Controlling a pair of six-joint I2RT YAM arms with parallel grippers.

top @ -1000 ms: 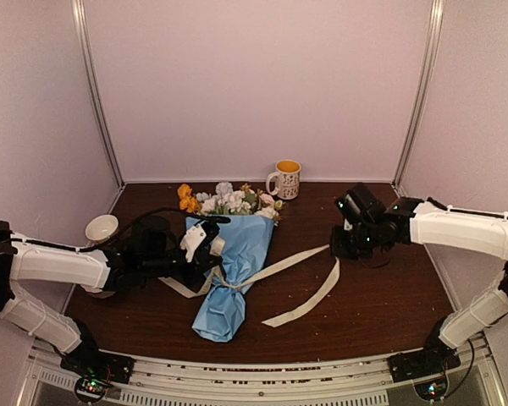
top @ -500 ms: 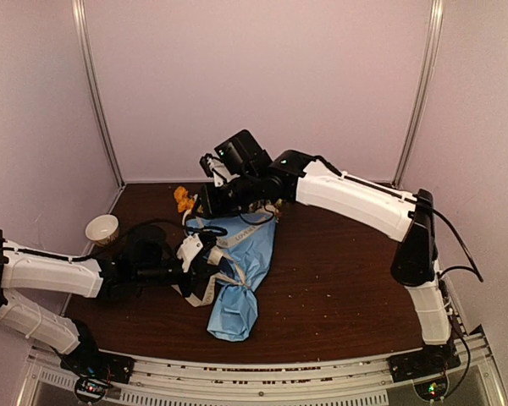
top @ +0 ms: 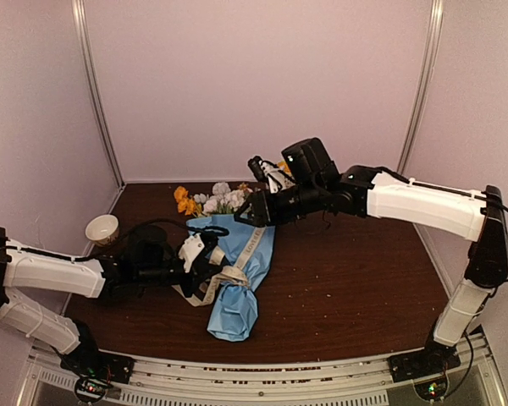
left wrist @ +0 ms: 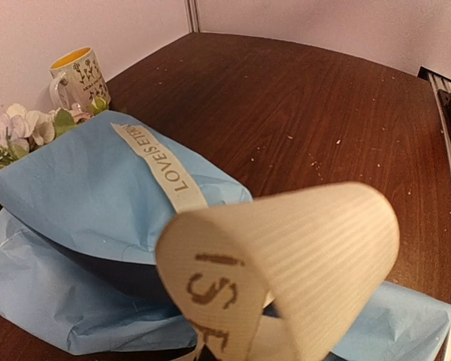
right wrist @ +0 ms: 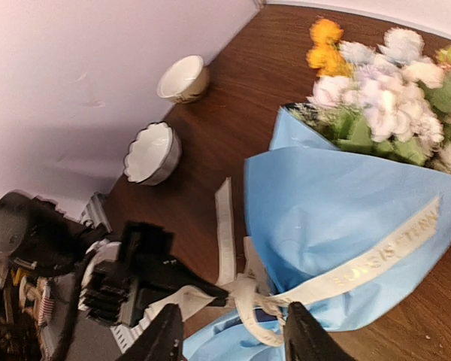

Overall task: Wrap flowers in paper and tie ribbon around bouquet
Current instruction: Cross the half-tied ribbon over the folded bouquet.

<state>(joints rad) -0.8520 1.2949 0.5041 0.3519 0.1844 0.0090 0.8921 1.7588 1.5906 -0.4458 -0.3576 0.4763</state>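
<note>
The bouquet (top: 235, 279) lies on the table as a blue paper (right wrist: 338, 210) cone. White, pink and orange flowers (top: 210, 201) stick out of its far, wide end. A cream printed ribbon (top: 252, 243) is knotted round its waist, and one tail runs diagonally over the paper. My left gripper (top: 212, 255) is beside the knot, shut on a looped ribbon (left wrist: 286, 256) end that fills the left wrist view and hides its fingers. My right gripper (right wrist: 231, 338) hovers open over the bouquet's wide end with nothing between its fingers.
A flowered mug (left wrist: 79, 75) stands at the back wall behind the flowers. Two small white bowls (right wrist: 150, 154) (right wrist: 182, 77) sit at the left, near my left arm. Bare brown table (top: 356, 279) stretches to the right of the bouquet.
My right gripper has opened and drawn back to the right from over the flower heads. A ribbon tail now lies across the blue paper. The left gripper has kept its hold.
</note>
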